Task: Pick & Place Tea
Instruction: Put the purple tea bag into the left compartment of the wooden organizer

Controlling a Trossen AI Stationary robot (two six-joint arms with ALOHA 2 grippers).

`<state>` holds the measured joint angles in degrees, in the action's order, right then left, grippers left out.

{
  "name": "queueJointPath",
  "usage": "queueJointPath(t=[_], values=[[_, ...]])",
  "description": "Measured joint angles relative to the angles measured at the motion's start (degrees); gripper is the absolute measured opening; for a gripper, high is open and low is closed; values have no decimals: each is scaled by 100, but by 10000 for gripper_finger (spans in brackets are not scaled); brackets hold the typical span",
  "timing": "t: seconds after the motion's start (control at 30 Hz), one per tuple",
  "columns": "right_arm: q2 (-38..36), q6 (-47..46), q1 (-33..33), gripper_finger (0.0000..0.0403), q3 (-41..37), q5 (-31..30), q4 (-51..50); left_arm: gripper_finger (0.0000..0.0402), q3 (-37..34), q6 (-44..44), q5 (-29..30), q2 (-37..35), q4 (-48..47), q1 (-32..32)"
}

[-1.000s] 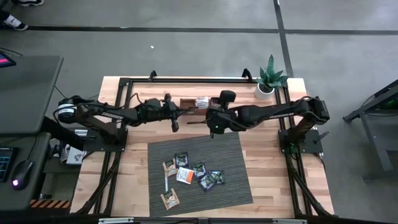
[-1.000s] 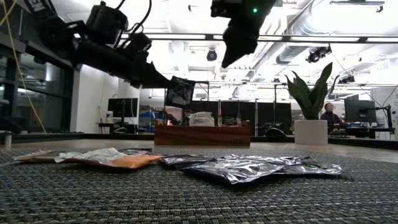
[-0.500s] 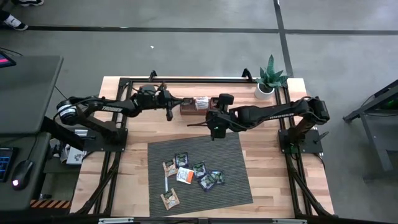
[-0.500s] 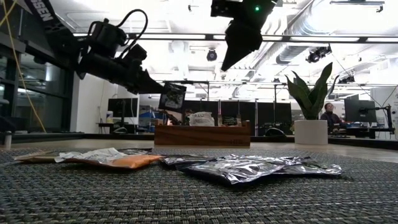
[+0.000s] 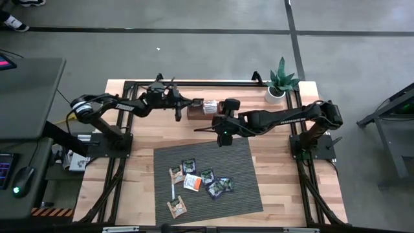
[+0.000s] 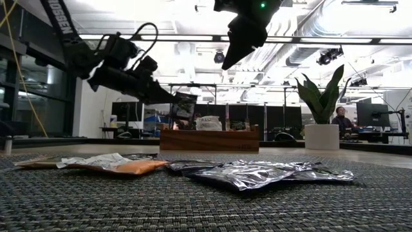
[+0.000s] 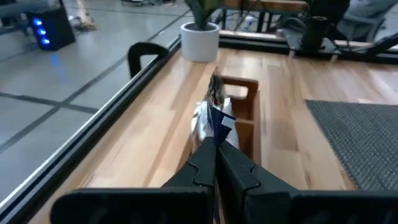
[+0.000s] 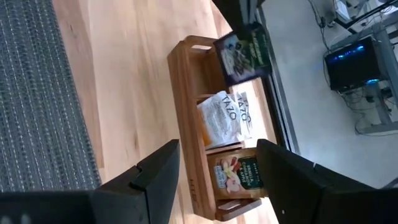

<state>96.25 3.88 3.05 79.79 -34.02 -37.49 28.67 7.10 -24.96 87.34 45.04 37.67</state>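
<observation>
My left gripper [image 5: 176, 109] is shut on a dark tea sachet [image 7: 215, 109], which hangs just over the left end of the wooden box [image 5: 203, 109] at the table's far side. The same sachet [image 6: 185, 105] shows in the low view above the box's left end. The box's other compartments hold a white sachet [image 8: 221, 118] and a green-tan one [image 8: 239, 174]. Several more tea sachets [image 5: 197, 181] lie flat on the grey mat [image 5: 239, 194]. My right gripper [image 8: 214, 180] stands open, high over the mat's far edge, with nothing between its fingers. My left gripper pinches the dark sachet's near edge [image 7: 215, 132] between its two fingers. The fingers come nearly level from the table's left. The sachet stands on edge beyond the fingertips, lifted clear above the box's open compartment.
A potted plant [image 5: 281, 84] stands at the far right corner. A black frame rail [image 7: 143, 56] runs along the far edge behind the box. A thin white strip [image 5: 172, 192] lies on the mat by the sachets.
My left gripper has swung toward the table's far edge and the wooden box, sinking a little, still shut on the dark sachet. The sachet has turned more edge-on in the low view. My right gripper has stayed in place and tipped slightly.
</observation>
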Motion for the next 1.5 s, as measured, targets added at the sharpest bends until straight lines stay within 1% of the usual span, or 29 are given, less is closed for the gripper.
queueJointPath(t=[0.07, 0.27, 0.43, 0.57, 0.67, 0.9, 1.07, 1.33, 1.43, 1.5], values=[[0, 0, 0, 209, 0, 4, -6, 0, 161, 2, -161, 78, -2, 21], [2, 0, 0, 213, 0, 15, -72, 0, 355, -29, -148, 446, -108, 24], [2, 29, 0, 209, 0, 26, -114, 0, 349, -2, 31, 447, -288, 24], [2, 63, 0, 212, 0, 28, -114, 0, 349, -5, 328, 447, -332, 24], [2, 63, 0, 213, 0, 29, -112, 0, 349, 0, 324, 447, -317, 26], [4, 63, 0, 207, 0, 38, -107, 0, 349, 2, 360, 447, -667, 24], [4, 63, 0, 209, 0, 40, -106, 0, 349, -46, 431, 447, -669, 24], [4, 63, 0, 211, 0, 41, -101, 1, 347, -48, 637, 447, -949, 20], [4, 34, 0, 211, 0, 41, -83, 10, 347, -48, 648, 447, -906, 20], [5, -1, 0, 212, 0, 42, -83, 26, 347, -48, 650, 447, -899, 20]])
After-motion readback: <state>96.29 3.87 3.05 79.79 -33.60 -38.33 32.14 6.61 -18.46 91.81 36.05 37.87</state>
